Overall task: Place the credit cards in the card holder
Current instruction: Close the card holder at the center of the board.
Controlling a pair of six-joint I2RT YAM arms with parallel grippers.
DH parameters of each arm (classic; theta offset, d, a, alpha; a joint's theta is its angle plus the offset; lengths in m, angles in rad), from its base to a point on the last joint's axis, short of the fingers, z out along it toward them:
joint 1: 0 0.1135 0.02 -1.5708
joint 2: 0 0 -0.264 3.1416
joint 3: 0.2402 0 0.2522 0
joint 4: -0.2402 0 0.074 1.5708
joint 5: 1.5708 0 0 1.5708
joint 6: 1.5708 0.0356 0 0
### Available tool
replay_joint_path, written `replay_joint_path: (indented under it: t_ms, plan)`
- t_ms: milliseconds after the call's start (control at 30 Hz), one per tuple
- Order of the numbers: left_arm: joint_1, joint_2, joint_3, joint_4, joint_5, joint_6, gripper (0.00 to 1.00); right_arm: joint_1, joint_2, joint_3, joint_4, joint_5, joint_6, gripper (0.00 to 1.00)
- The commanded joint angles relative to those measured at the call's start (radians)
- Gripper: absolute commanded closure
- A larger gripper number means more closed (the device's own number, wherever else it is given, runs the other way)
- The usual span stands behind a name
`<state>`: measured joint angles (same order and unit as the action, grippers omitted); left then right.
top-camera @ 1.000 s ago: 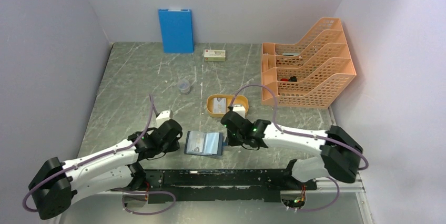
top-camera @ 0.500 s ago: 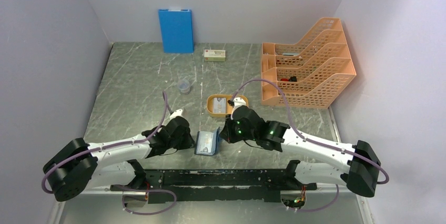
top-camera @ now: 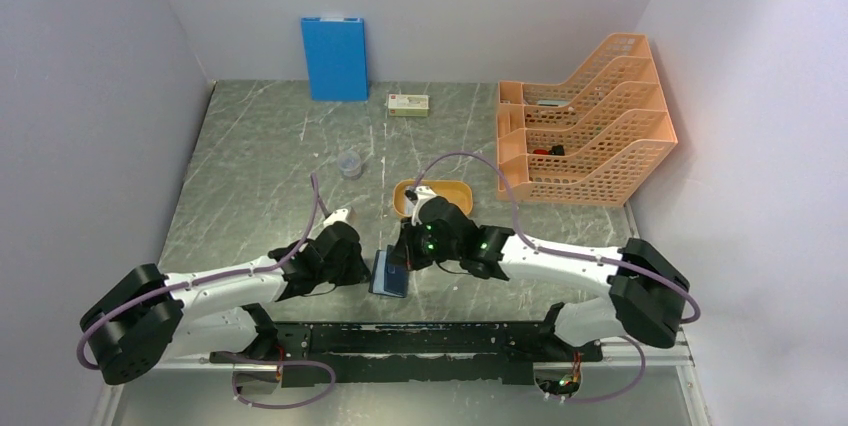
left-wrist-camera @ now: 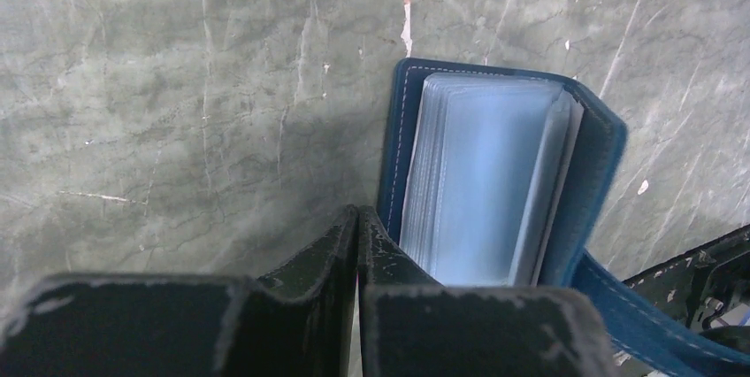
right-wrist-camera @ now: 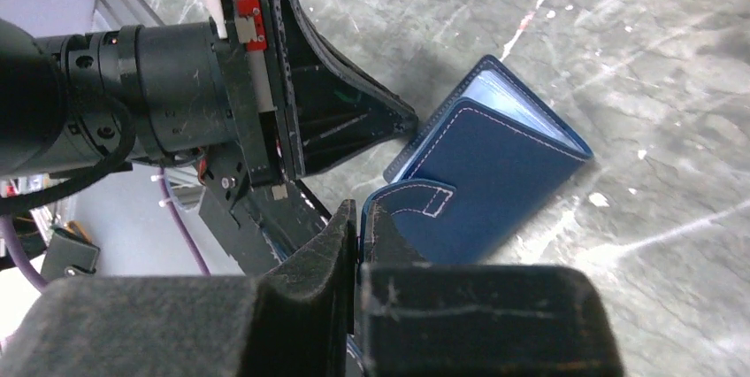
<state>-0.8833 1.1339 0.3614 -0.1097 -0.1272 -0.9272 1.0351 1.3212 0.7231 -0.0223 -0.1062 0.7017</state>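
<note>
navy card holder lies nearly folded shut, clear sleeves showing.

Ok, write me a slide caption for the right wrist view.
Right gripper, shut, at the strap corner of the partly open card holder on the marble table; left gripper at its other edge.

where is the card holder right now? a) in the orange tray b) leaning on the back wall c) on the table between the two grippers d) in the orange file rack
c: the card holder lies on the table, with the left gripper at one side and the right gripper at the other.
</note>
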Motion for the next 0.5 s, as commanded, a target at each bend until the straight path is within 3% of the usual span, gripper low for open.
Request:
replay_joint_path:
  t_ms: [0,367,400,467]
  plan:
    - [-0.005,-0.021,0.012,-0.115,-0.021,0.016,0.9,-0.002,0.063,0.022,0.112,-0.045,0.033,1.0]
    - [-0.005,-0.28,0.097,-0.439,-0.181,-0.078,0.85,0.012,0.327,0.136,0.158,-0.108,0.071,1.0]
    - [-0.004,-0.304,0.103,-0.457,-0.187,-0.086,0.85,0.013,0.35,0.15,0.157,-0.124,0.069,0.97]
    - [-0.004,-0.347,0.112,-0.481,-0.2,-0.095,0.83,0.022,0.377,0.174,0.148,-0.139,0.068,0.76]
